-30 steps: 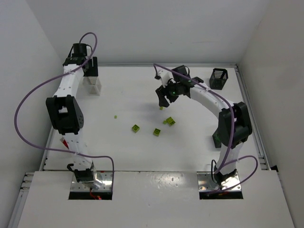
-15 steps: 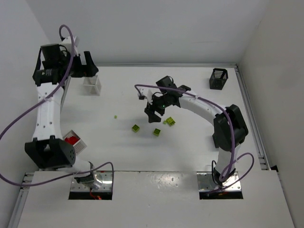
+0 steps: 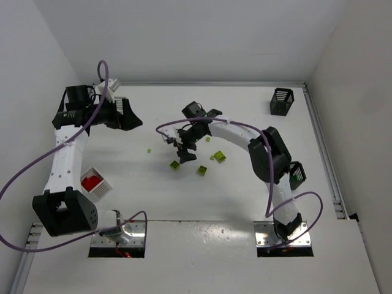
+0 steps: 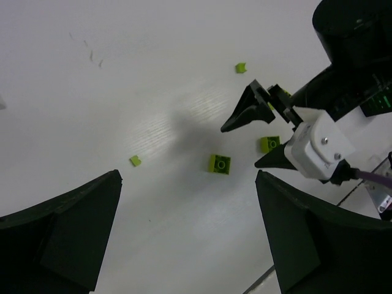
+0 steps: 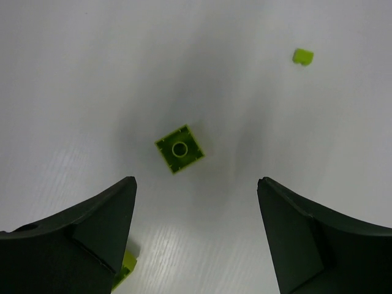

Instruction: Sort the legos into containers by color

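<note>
White table (image 3: 233,196), white walls all round. Yellow-green legos (image 3: 217,156) lie loose mid-table: a few bricks plus tiny bits. One brick (image 5: 179,149) sits flat on the table right under the right gripper (image 5: 196,184), in line with the gap between its fingers and untouched; jaws wide, nothing held. Second brick (image 5: 125,263) peeks out behind one finger. Tiny bit (image 5: 302,56) lies farther off. Left gripper (image 4: 188,177) hovers over the back-left of the table, jaws wide, empty, facing the loose bricks. White basket (image 3: 103,188) with red legos (image 3: 90,182) inside sits at the left edge by the left arm. Black basket (image 3: 282,101) stands in the far right corner. Another black basket (image 3: 296,175), green inside, is just beside the right arm.
</note>
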Controlling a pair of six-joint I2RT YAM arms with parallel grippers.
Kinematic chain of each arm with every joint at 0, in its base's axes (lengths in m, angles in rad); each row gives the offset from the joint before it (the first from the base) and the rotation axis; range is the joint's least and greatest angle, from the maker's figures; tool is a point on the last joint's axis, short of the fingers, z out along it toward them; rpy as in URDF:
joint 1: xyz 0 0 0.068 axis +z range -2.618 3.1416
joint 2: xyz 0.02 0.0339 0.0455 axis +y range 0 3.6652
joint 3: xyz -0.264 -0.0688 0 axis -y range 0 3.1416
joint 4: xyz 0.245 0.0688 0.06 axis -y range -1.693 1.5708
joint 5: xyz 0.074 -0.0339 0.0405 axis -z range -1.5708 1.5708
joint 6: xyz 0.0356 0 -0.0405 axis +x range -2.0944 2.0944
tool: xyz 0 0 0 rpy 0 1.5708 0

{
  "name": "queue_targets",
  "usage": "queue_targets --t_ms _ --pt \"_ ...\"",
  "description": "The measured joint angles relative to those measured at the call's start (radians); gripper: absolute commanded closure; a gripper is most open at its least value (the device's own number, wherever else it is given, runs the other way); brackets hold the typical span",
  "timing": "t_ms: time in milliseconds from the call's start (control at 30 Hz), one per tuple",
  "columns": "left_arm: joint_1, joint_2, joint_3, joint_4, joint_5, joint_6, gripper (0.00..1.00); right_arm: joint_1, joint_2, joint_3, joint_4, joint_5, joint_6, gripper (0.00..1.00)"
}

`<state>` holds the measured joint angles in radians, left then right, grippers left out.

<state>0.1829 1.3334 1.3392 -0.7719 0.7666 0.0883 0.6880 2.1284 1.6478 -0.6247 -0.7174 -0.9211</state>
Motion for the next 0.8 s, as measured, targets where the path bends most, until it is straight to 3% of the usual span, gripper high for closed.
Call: queue_targets --t_ms 100,300,800 --pt "0.0 -0.042 -0.042 0.058 -0.027 -0.036 0.03 0.019 0.021 0.026 -0.027 -0.005 -0.042 0.2" --pt "0.021 -0.115 -0.082 0.146 -0.013 -0.113 0.03 0.036 -0.002 -0.113 -0.067 -0.019 -0.195 0.22" --pt "0.062 -0.122 -0.108 0.185 0.024 -0.168 0.03 0.036 0.122 -0.018 -0.062 0.051 -0.34 0.21"
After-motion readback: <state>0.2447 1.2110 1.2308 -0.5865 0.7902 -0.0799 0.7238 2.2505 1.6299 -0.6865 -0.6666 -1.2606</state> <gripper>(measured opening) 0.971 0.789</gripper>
